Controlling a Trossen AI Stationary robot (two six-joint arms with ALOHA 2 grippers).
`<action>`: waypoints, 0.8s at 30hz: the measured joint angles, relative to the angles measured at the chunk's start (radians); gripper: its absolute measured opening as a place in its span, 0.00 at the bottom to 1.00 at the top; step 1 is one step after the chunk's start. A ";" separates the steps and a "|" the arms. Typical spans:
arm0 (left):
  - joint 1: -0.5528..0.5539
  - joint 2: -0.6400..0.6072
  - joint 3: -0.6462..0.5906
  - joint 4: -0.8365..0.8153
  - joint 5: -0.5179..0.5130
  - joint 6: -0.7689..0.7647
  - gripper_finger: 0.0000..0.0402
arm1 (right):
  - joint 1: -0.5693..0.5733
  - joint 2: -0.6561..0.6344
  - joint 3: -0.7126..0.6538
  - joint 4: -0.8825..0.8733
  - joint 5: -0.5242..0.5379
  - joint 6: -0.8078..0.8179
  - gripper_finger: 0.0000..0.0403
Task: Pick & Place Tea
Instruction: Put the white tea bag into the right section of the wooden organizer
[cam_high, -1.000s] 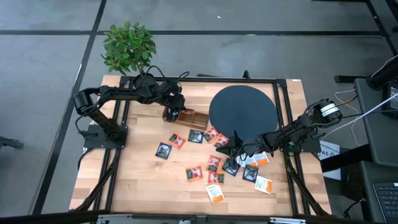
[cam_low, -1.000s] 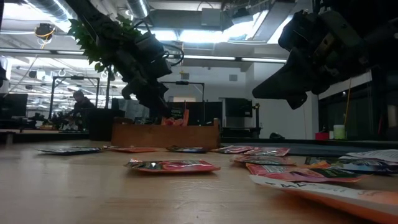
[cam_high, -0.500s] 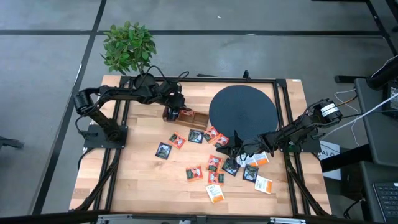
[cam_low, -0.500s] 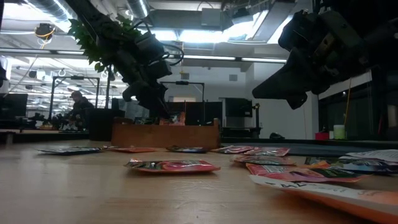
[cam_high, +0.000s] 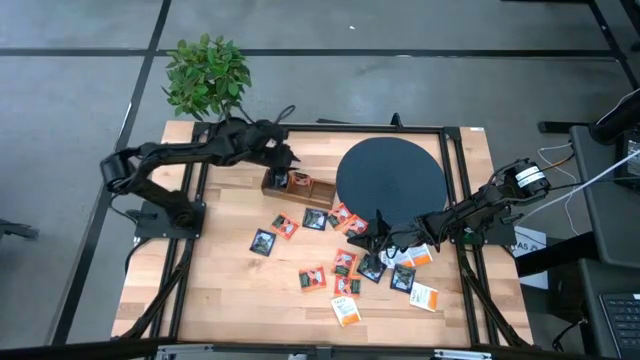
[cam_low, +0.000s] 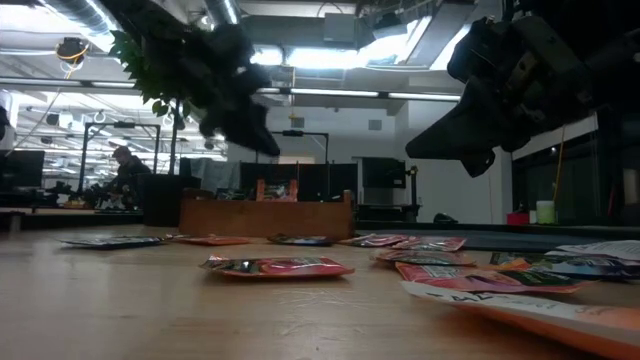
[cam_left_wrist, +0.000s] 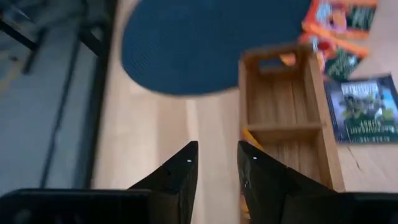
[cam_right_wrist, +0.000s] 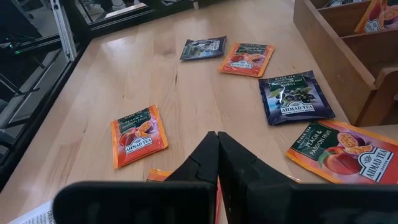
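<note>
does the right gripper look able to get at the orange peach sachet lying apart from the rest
Probably yes. The right gripper, shut, hangs over the group of sachets near that one, with another orange sachet lying between them.

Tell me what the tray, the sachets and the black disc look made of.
Tray: wood, matte, grain visible on its walls and dividers. Sachets: printed foil or coated paper, slightly glossy; which one can't be told. Disc: dark matte, with a fine woven-looking texture, possibly fabric or rubber mat.
</note>
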 joint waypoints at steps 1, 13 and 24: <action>-0.002 -0.025 0.000 -0.002 0.000 -0.012 0.27 | 0.000 0.000 0.000 0.000 0.000 0.000 0.02; -0.161 -0.234 0.000 -0.008 0.000 -0.155 0.26 | 0.000 0.000 0.000 0.004 0.000 0.000 0.02; -0.439 -0.237 0.000 -0.062 -0.169 -0.257 0.06 | 0.000 0.000 0.008 0.008 -0.039 0.090 0.02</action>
